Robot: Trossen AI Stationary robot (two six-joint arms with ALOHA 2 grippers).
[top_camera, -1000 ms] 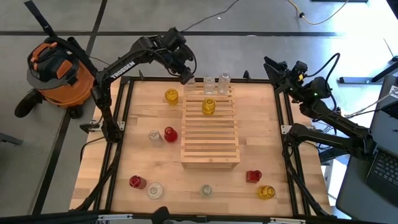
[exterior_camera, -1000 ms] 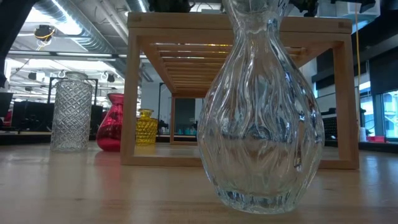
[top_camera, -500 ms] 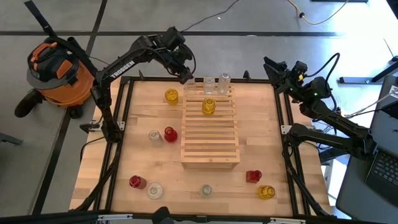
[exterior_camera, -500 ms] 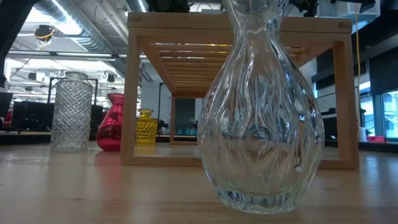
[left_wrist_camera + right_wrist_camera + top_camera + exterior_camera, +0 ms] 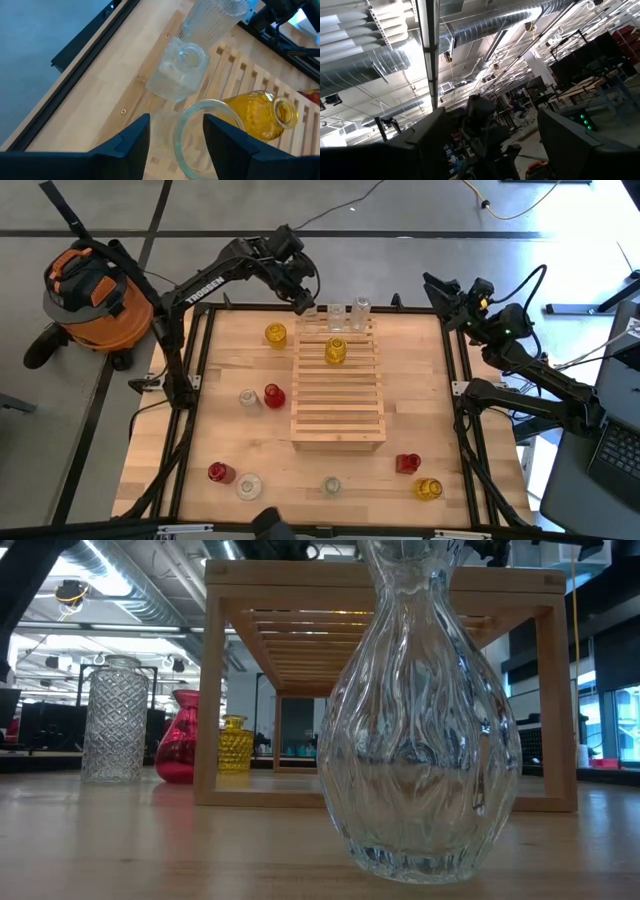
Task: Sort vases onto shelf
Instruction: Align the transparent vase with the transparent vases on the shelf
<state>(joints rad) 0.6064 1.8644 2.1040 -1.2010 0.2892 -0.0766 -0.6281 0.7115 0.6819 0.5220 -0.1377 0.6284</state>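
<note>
Left gripper (image 5: 172, 135) is hovering, fingers spread, over a clear vase (image 5: 202, 132) standing on the shelf (image 5: 338, 390).
Glass: rigid, slick, breakable; gripping its neck looks safest.

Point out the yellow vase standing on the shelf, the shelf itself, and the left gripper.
yellow vase on the shelf (image 5: 336, 351), high view, its body.
shelf (image 5: 338, 412), high view, bare slats mid-rack.
left gripper (image 5: 305, 307), high view, between its open fingers, beside the clear vases.

Slatted wooden shelf (image 5: 338, 395) carries 1 yellow vase (image 5: 336, 351) and clear vases (image 5: 337, 315)
</note>
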